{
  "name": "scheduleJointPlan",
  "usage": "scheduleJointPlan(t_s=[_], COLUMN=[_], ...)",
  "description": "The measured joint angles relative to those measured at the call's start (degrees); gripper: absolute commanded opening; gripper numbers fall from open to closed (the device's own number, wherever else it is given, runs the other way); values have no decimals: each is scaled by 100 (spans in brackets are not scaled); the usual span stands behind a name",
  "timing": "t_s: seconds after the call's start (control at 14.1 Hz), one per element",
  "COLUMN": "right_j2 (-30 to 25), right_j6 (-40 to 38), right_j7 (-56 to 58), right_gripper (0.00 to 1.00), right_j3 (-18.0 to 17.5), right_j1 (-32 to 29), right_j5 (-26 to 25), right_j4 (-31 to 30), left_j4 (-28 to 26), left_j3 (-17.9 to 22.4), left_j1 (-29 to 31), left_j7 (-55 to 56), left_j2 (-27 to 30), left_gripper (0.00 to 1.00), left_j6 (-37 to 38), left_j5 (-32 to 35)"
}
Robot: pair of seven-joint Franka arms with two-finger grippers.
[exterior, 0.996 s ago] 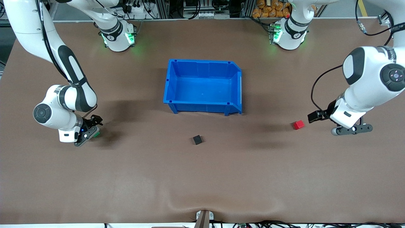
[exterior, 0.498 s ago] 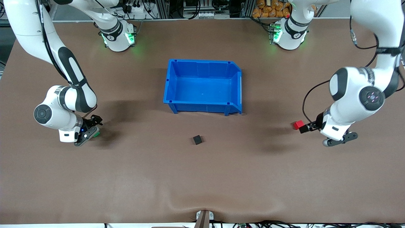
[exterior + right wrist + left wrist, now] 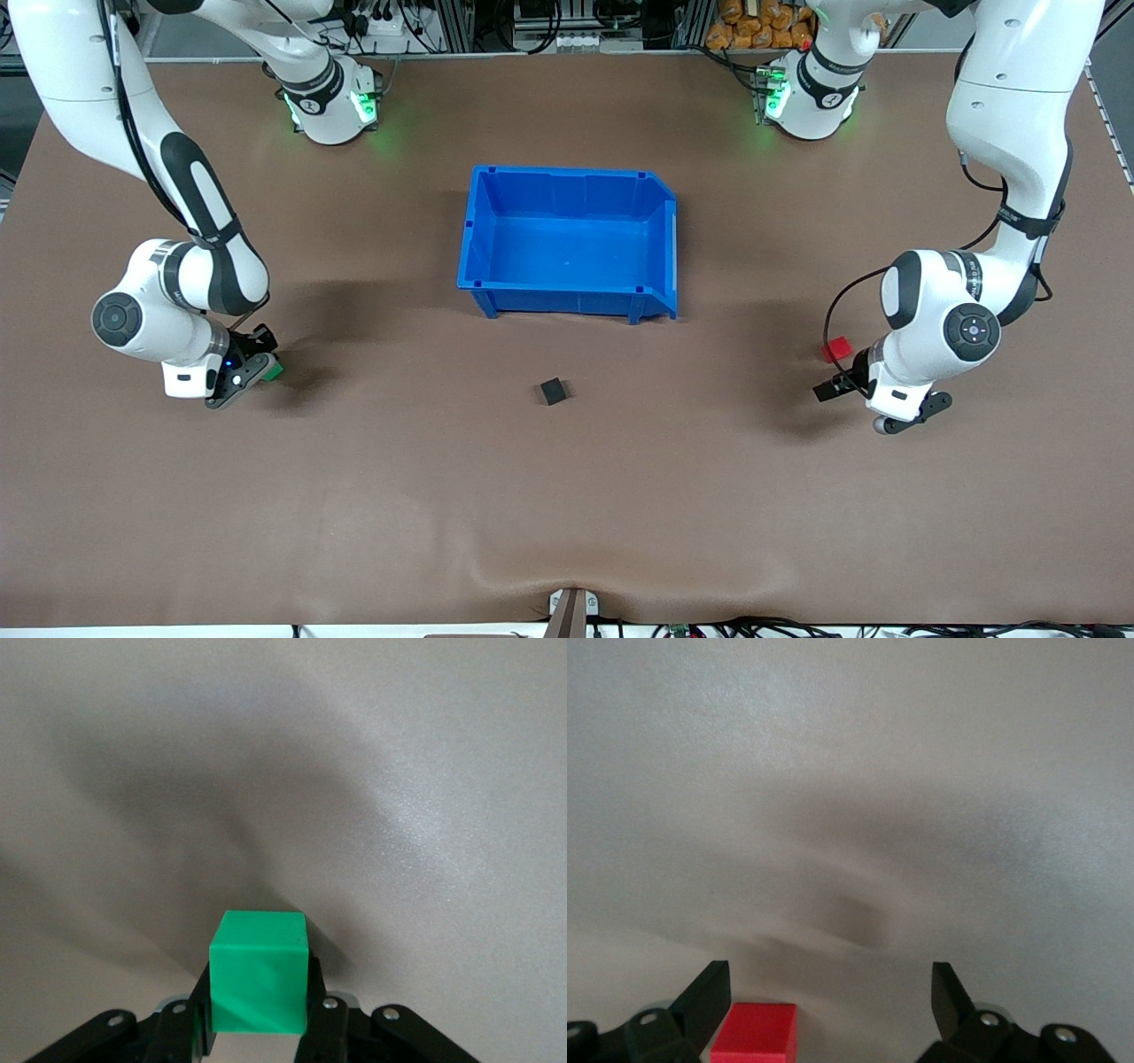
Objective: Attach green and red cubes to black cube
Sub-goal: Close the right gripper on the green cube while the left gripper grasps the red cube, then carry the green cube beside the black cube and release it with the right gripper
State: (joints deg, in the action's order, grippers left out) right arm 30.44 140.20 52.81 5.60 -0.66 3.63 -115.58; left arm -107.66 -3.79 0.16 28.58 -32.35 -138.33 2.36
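We see the green cube [image 3: 259,972] pinched between the fingers of the right gripper [image 3: 259,365], low at the brown table [image 3: 567,496] toward the right arm's end; in the right wrist view the black fingers press on both of its sides. The red cube [image 3: 835,349] lies on the table toward the left arm's end, just beside the left gripper [image 3: 837,387]. In the left wrist view it sits inside the spread jaws, close against one finger [image 3: 707,999] and well apart from the other, though we cannot tell whether it touches that finger. The black cube [image 3: 553,391] rests alone near the middle of the table, nearer to the front camera than the blue bin [image 3: 567,306] and well apart from both grippers.

The right arm bends down from its base, elbow out, with its wrist turned low over the green cube. The left arm hangs steeply, its forearm folded back and its hand close above the table by the red cube.

Compared with a second ago, the right gripper's fingers have drawn together onto the green cube, which then sat between open jaws. The left arm has swung in and down from farther toward its end of the table, and its open gripper has come alongside the red cube. The cubes and bin lie where they did.
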Motion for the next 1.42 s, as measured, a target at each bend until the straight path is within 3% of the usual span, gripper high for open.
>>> scheduleJointPlan(t_s=[0.5,0.85,1.42], right_j2=[-3,21,822], right_j6=[14,-1304,-1309], right_j7=[768,1691,1756], right_gripper=[0,0,0], right_j3=[-22,-91,-135], right_j1=[20,73,1208], right_j5=[0,2,2], right_j4=[580,1912,2855], left_j4=[46,29,22], left_j3=[118,118,120], left_j1=[-3,-2,17], left_j7=[507,549,549], left_j2=[151,133,-47], left_gripper=[84,78,64], left_j6=[998,1065,1062], left_j5=[56,91,92])
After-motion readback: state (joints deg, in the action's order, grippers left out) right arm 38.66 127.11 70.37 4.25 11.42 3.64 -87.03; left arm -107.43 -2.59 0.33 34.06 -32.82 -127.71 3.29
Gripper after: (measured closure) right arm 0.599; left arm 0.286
